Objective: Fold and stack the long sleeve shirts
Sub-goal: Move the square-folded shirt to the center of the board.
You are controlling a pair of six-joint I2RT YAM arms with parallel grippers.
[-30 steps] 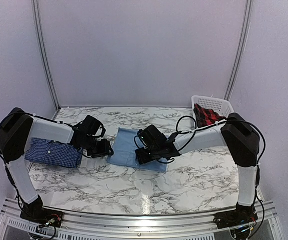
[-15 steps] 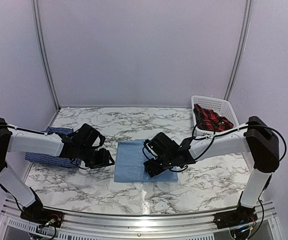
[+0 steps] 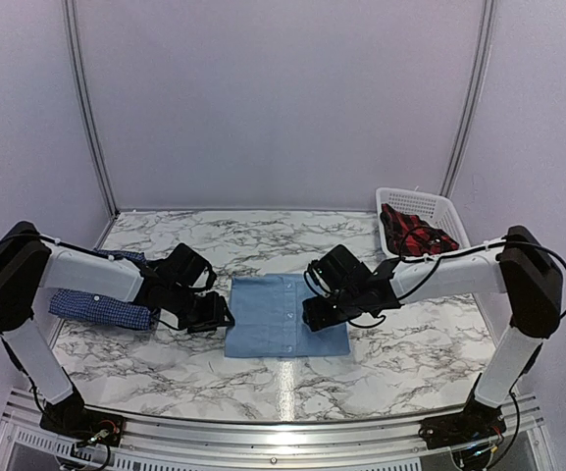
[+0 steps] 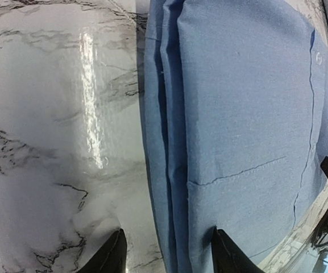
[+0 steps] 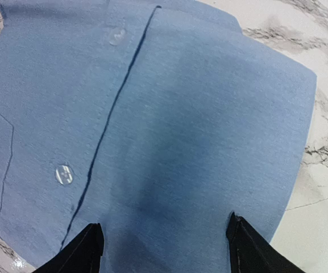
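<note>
A: Here is a wide marble bench, and in the middle of it the light blue shirt lies folded into a tidy rectangle, placket up. Off to the left the dark blue checked shirt lies folded too, partly under the left arm.

B: So the two are well apart, and nothing is stacked yet by my reading. At the far right there's a white basket with red plaid cloth in it.

A: Now the tools. The left tool sits at the blue shirt's left edge and the right tool over its right half. Both have their fingers apart, clamped on nothing.

B: What worries you?

A: The left wrist camera. It shows the folded layers stepped along that edge, running between the fingers. If the tool closes on the top layers only and lifts, the fold could spill open.

B: And the right side?

A: That tool is low over flat cloth, and I can't tell if it touches. If it pushes down and drags, the shirt bunches. The left arm could also scuff the checked shirt beneath it.

B: The overhead view misses those layers entirely.

A: It does, yet only the overhead shows both shirts together. The right wrist view gives the smallest detail: clear buttons beside the placket.
</note>
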